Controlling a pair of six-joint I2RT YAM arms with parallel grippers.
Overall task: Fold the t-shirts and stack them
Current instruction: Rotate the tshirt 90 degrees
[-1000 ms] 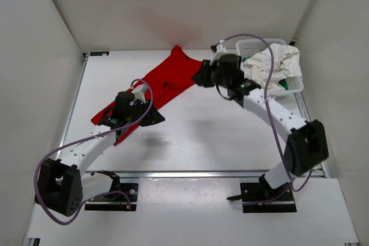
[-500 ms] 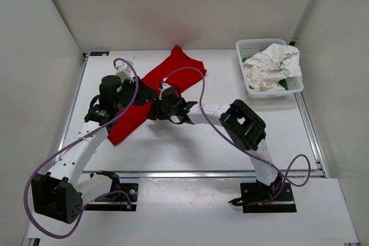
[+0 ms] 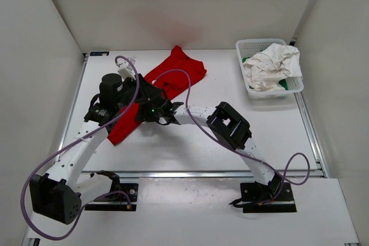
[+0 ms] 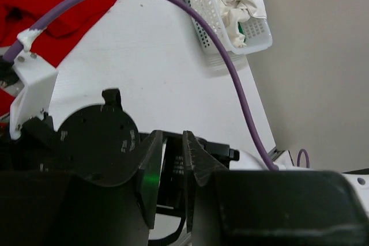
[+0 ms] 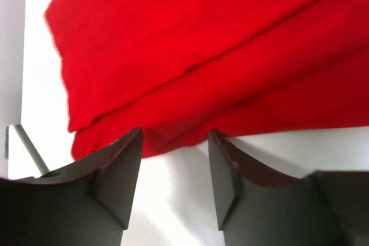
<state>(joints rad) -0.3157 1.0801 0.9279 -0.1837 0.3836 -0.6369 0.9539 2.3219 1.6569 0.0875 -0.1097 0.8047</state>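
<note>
Over on the left half of the table (image 3: pixel 173 154), the red shirt (image 3: pixel 179 68) lies in a long diagonal strip, one end toward the back and the other toward the front left, with both arms bunched over its middle. Looks to me like we're on the very first shirt, at the get-a-grip-and-spread-it stage: nothing folded, no stack anywhere. The right gripper (image 5: pixel 174 139) has its jaws partly open, down low by the table, straddling the shirt's edge with nothing pinched. The left gripper (image 4: pixel 173 136) shows only a thin slit between its fingers and points sideways toward the basket (image 3: pixel 247 44), and honestly I can't tell whether it has any cloth in it. Next move, I'd guess, is for the right one to slide onto that edge and close. The tricky bit is that there seem to be two layers there, so it could catch only the top one or just scrape the table. The shirt itself is bright red, soft, doubled over lengthwise with a few long creases, not flat at all. The white shirt (image 3: pixel 268 64) and a peek of the green shirt (image 3: pixel 284 84) are heaped in the basket at the far right, well apart from all this.
</note>
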